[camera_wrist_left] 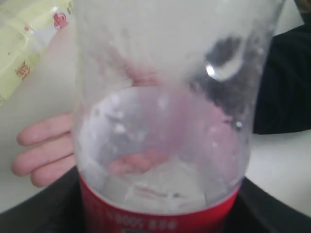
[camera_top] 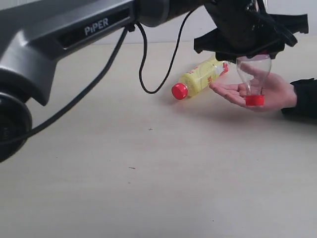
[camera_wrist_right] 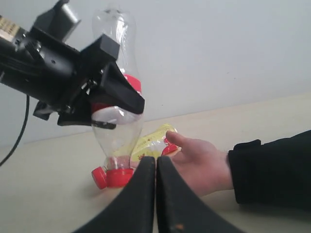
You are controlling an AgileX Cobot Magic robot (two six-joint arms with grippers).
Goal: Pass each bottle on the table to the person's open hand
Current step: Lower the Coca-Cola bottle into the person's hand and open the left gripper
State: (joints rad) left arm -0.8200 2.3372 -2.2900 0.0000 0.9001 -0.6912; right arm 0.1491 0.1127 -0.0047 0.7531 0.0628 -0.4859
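The clear bottle [camera_top: 253,74] with red label and cap hangs upside down, and my left gripper [camera_top: 250,52] holds its labelled body. Its red cap [camera_top: 254,100] sits low at the palm of the person's open hand [camera_top: 270,91], which reaches in from the right with a black sleeve. The yellow bottle [camera_top: 198,79] with its red cap lies on the table [camera_top: 148,173] just behind the hand. In the right wrist view my right gripper [camera_wrist_right: 156,162] is shut and empty, short of the clear bottle [camera_wrist_right: 116,141] and the hand [camera_wrist_right: 201,162]. The two white-labelled bottles are out of view.
The left arm [camera_top: 74,34] stretches across the top of the exterior view, with its black cable [camera_top: 143,74] looping down to the table near the yellow bottle. The black sleeve [camera_wrist_right: 272,170] lies along the table's right side.
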